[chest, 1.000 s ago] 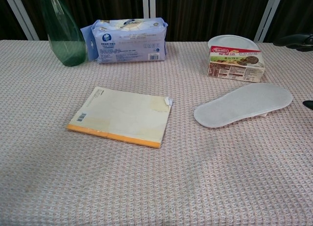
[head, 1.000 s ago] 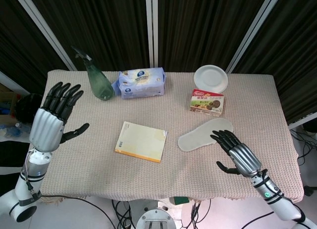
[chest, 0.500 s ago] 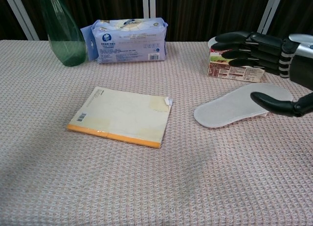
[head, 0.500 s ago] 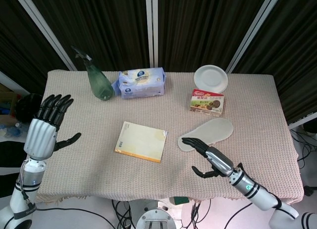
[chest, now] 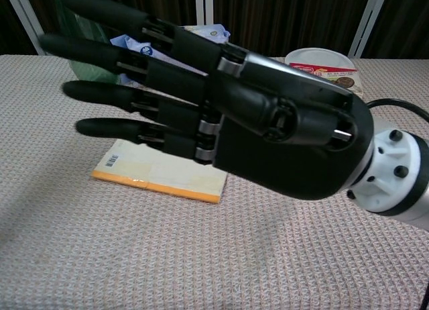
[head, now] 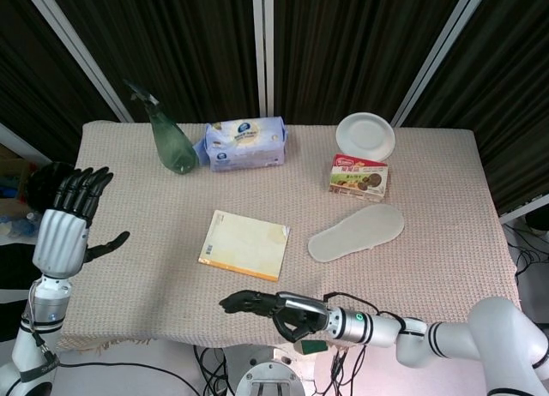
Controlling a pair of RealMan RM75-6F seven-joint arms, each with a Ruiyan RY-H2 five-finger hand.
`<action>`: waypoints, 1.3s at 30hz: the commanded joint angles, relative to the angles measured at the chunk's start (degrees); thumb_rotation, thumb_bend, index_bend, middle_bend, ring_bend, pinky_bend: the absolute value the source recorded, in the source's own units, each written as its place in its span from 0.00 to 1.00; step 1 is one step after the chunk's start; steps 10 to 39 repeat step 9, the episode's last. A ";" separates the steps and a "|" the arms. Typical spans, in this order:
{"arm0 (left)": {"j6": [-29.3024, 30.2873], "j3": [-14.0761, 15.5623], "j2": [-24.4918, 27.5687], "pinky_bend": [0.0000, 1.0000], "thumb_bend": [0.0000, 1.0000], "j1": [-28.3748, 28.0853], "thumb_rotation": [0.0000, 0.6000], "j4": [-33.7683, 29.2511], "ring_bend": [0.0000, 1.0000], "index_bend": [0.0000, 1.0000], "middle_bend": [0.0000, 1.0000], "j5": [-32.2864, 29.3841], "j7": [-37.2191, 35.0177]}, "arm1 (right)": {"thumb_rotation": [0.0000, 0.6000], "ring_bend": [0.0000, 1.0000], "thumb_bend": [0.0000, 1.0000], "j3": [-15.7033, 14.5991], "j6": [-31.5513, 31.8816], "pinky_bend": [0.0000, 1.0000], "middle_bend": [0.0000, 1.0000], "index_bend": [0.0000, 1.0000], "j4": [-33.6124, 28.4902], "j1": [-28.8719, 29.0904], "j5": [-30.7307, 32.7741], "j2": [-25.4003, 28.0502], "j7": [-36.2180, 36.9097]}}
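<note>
My right hand (head: 274, 309) hangs low over the table's front edge, fingers stretched out to the left and holding nothing. It fills the chest view as a big black right hand (chest: 221, 115), hiding much of the table behind it. My left hand (head: 64, 220) is raised off the table's left edge, fingers spread, empty. A yellow-edged book (head: 244, 244) lies flat at the middle, nearest my right hand; its orange edge (chest: 161, 186) peeks out under the fingers. A white insole (head: 356, 233) lies right of the book.
At the back stand a green spray bottle (head: 171, 141), a blue tissue pack (head: 245, 143), a white plate (head: 365, 135) and a biscuit box (head: 359, 176). A beige woven cloth (head: 446, 199) covers the table. Dark curtains close the rear.
My right hand has swept from beside the insole leftward and toward the front edge, close before the chest camera. My left hand has drawn down and outward, away from the bottle.
</note>
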 commanded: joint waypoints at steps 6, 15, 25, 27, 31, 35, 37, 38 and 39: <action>-0.41 0.02 -0.61 0.09 0.00 -0.03 1.00 1.54 0.07 0.09 0.09 -0.45 -1.53 | 1.00 0.00 1.00 -1.40 0.22 0.00 0.00 0.00 0.90 1.99 2.04 -1.70 -2.82; -0.69 -0.02 -0.86 0.09 0.00 -0.21 1.00 2.08 0.07 0.09 0.09 -0.52 -1.95 | 1.00 0.00 1.00 -1.89 0.27 0.00 0.00 0.00 0.51 2.21 2.89 -1.46 -3.85; -0.69 -0.02 -0.86 0.09 0.00 -0.21 1.00 2.08 0.07 0.09 0.09 -0.52 -1.95 | 1.00 0.00 1.00 -1.89 0.27 0.00 0.00 0.00 0.51 2.21 2.89 -1.46 -3.85; -0.69 -0.02 -0.86 0.09 0.00 -0.21 1.00 2.08 0.07 0.09 0.09 -0.52 -1.95 | 1.00 0.00 1.00 -1.89 0.27 0.00 0.00 0.00 0.51 2.21 2.89 -1.46 -3.85; -0.69 -0.02 -0.86 0.09 0.00 -0.21 1.00 2.08 0.07 0.09 0.09 -0.52 -1.95 | 1.00 0.00 1.00 -1.89 0.27 0.00 0.00 0.00 0.51 2.21 2.89 -1.46 -3.85; -0.69 -0.02 -0.86 0.09 0.00 -0.21 1.00 2.08 0.07 0.09 0.09 -0.52 -1.95 | 1.00 0.00 1.00 -1.89 0.27 0.00 0.00 0.00 0.51 2.21 2.89 -1.46 -3.85; -0.69 -0.02 -0.86 0.09 0.00 -0.21 1.00 2.08 0.07 0.09 0.09 -0.52 -1.95 | 1.00 0.00 1.00 -1.89 0.27 0.00 0.00 0.00 0.51 2.21 2.89 -1.46 -3.85; -0.69 -0.02 -0.86 0.09 0.00 -0.21 1.00 2.08 0.07 0.09 0.09 -0.52 -1.95 | 1.00 0.00 1.00 -1.89 0.27 0.00 0.00 0.00 0.51 2.21 2.89 -1.46 -3.85; -0.69 -0.02 -0.86 0.09 0.00 -0.21 1.00 2.08 0.07 0.09 0.09 -0.52 -1.95 | 1.00 0.00 1.00 -1.89 0.27 0.00 0.00 0.00 0.51 2.21 2.89 -1.46 -3.85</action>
